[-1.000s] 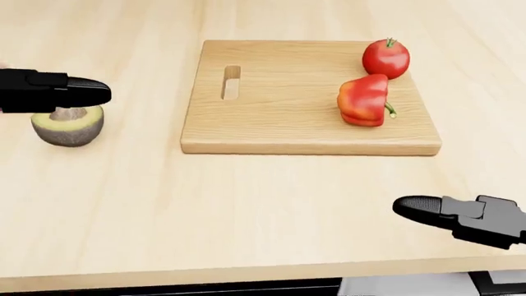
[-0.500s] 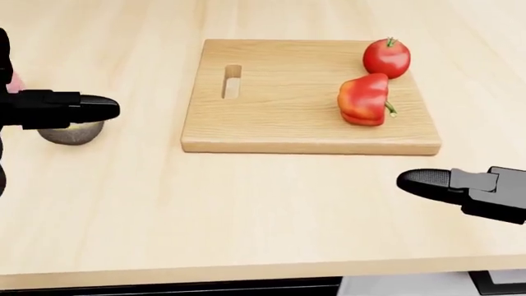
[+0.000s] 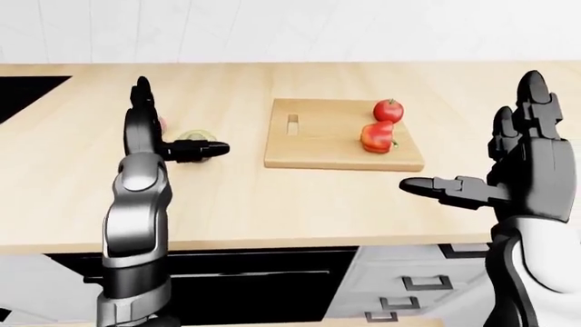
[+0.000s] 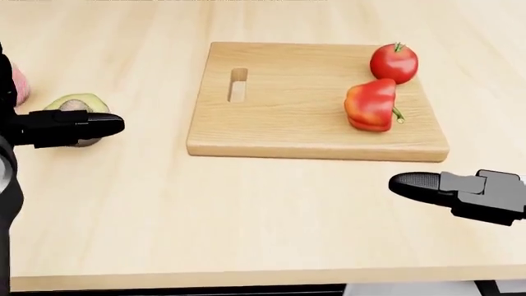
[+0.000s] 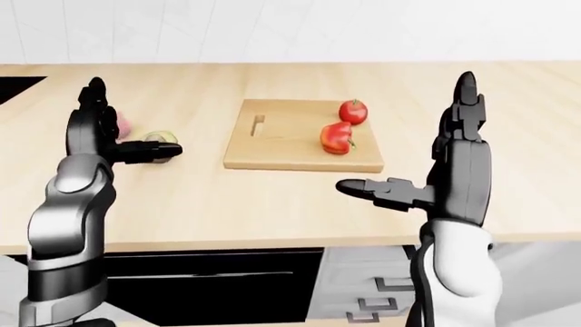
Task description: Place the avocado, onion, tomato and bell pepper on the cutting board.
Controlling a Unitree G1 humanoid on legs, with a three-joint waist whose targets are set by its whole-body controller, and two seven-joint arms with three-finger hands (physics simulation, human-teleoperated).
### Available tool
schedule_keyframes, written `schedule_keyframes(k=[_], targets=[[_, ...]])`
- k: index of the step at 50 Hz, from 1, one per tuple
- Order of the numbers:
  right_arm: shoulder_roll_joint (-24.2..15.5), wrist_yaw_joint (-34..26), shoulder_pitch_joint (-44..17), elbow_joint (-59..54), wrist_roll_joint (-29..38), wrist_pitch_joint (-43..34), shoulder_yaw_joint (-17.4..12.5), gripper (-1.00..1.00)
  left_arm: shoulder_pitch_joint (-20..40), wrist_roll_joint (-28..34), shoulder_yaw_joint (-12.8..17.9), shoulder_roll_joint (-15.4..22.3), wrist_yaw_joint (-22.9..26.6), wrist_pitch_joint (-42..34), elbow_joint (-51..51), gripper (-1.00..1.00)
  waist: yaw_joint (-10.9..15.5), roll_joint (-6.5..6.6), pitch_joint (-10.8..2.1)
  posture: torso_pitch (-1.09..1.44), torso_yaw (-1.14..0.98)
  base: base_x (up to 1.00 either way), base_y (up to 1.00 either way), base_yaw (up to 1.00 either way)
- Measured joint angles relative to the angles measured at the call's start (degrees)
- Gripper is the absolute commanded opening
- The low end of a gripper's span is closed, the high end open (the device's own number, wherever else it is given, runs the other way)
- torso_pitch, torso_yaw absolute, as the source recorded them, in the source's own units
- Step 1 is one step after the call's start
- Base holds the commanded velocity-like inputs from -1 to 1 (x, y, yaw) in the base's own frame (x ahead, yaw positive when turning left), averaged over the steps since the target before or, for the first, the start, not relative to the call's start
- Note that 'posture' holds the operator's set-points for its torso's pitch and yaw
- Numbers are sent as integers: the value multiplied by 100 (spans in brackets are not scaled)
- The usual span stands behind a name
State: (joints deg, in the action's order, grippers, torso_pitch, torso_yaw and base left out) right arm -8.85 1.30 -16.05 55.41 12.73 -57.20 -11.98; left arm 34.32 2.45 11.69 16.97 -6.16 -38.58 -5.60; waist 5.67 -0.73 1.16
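The wooden cutting board (image 4: 288, 117) lies on the counter with the tomato (image 4: 394, 62) at its upper right corner. The red bell pepper (image 4: 372, 105) rests just below the tomato. Left of the board sits the halved avocado (image 4: 76, 102), its lower part hidden behind my left thumb (image 4: 82, 125). The pink onion (image 5: 120, 125) shows beyond it, at the left edge of the head view. My left hand (image 3: 180, 117) is open, fingers upright, thumb lying across the avocado; whether it touches it I cannot tell. My right hand (image 5: 405, 133) is open and empty, below and right of the board.
A black stove top (image 3: 27, 92) is set into the counter at the far left. The counter's near edge (image 4: 246, 277) runs along the bottom of the head view, with a dark oven front (image 3: 263, 286) and white drawers (image 3: 409, 300) under it.
My left thumb dropped lower in the head view, so the avocado's top now shows above it. The right thumb rose slightly. The whole picture shifted a little right and down.
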Motion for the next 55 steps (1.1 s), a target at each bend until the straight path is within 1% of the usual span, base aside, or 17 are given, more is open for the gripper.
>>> schedule_keyframes(k=[5, 11, 19, 28, 32, 38, 39, 40, 41, 42, 43, 52, 55], targets=[[20, -15, 64, 9, -9, 49, -44, 100, -76, 79, -36, -46, 14, -51, -66, 100, 41, -8, -8, 0, 15, 0, 0, 0], [59, 20, 110, -90, -12, 167, -7, 100, -154, 175, -120, -148, 64, 23, 43, 100, 66, -15, -13, 0, 15, 0, 0, 0], [74, 39, 149, -125, -34, 251, -31, 100, -190, 224, -120, -208, 80, 106, 150, 100, 89, -29, -14, 0, 15, 0, 0, 0], [72, 22, 236, -85, -99, 289, -106, 100, -273, 263, -116, -178, 74, 307, 351, 100, 97, -27, -22, 0, 15, 0, 0, 0], [64, 1, 294, -23, -123, 288, -177, 100, -344, 412, -99, -107, 85, 307, 349, 100, 93, -29, -20, 0, 15, 0, 0, 0], [84, 43, 271, -127, -100, 338, -70, 100, -406, 615, -59, -76, 122, 333, 351, 100, 91, -23, -25, 0, 15, 0, 0, 0], [90, 46, 275, -136, -98, 347, -58, 100, -411, 649, -61, -62, 131, 327, 348, 86, 92, -23, -25, 0, 15, 0, 0, 0], [96, 50, 279, -139, -94, 353, -50, 100, -410, 680, -55, -58, 139, 319, 346, 85, 94, -22, -24, 0, 15, 0, 0, 0], [100, 52, 281, -139, -89, 355, -43, 100, -409, 705, -46, -58, 147, 311, 342, 73, 96, -22, -24, 0, 15, 0, 0, 0], [104, 55, 283, -140, -85, 358, -40, 100, -408, 723, -35, -61, 154, 308, 338, 69, 97, -21, -25, 0, 15, 0, 0, 0], [105, 54, 286, -137, -82, 361, -40, 100, -411, 740, -35, -60, 162, 312, 342, 61, 99, -20, -27, 0, 15, 0, 0, 0], [90, 5, 320, -52, -98, 329, -130, 100, -359, 837, -60, -45, 198, 512, 737, 42, 103, -22, -35, 0, 15, 0, 0, 0], [80, -10, 328, -12, -100, 302, -138, 100, -376, 855, -72, -52, 205, 566, 786, 41, 100, -26, -36, 0, 15, 0, 0, 0]])
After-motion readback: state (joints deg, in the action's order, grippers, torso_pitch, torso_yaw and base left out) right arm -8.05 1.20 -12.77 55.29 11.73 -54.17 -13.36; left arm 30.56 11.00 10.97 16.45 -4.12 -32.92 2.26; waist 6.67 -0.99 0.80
